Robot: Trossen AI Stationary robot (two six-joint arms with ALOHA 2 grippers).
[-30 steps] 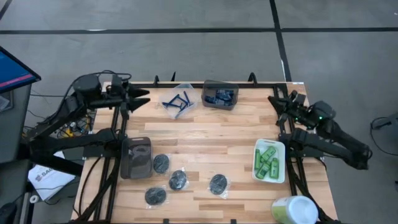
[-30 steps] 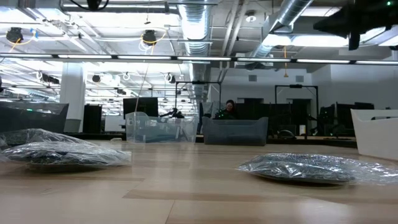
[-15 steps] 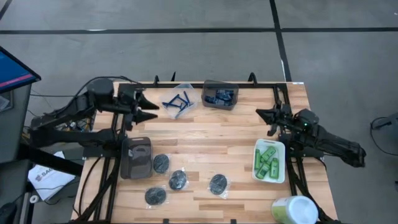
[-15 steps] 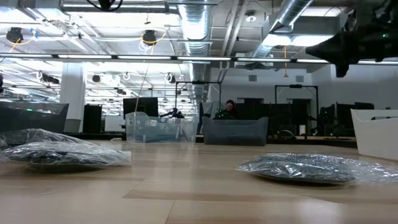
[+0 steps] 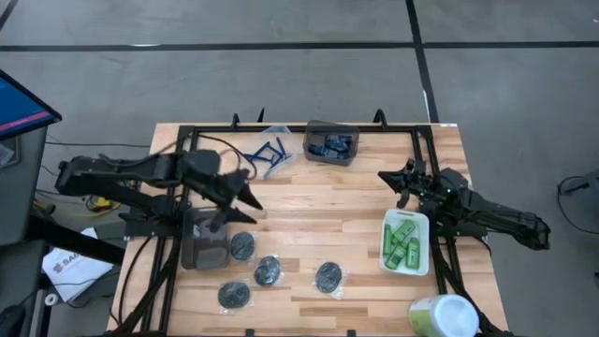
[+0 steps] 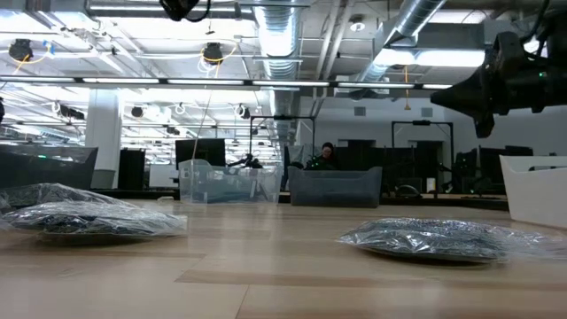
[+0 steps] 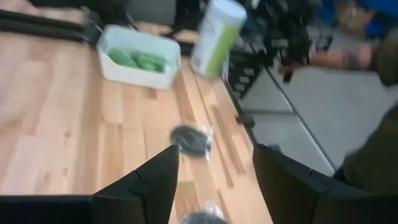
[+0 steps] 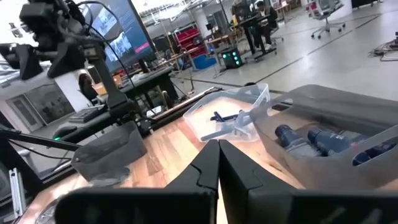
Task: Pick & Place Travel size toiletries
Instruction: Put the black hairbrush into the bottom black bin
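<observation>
Several dark round discs in clear wrap (image 5: 269,271) lie on the wooden table near its near left corner. Blue razors (image 5: 267,154) sit in a clear bin and navy tubes (image 5: 331,145) in a grey bin at the far edge. Green mini bottles (image 5: 403,241) lie in a white tray (image 5: 386,225) at the right. My left gripper (image 5: 245,206) hangs open above the table, just beyond the discs; in its wrist view (image 7: 214,180) one disc (image 7: 191,138) shows between its fingers, farther off. My right gripper (image 5: 388,178) is shut, in the air beside the tray's far end.
An empty grey bin (image 5: 204,239) stands left of the discs, under the left arm. A large white-topped tub (image 5: 442,316) stands at the near right corner. A black frame edges the table. Bare wood lies in the table's middle (image 5: 318,211).
My left gripper has swung from the table's far left corner toward the near edge and the middle, sinking and ending above the discs, still open. My right gripper has come down and drifted toward the near edge and a little left, staying shut. No object has moved.
</observation>
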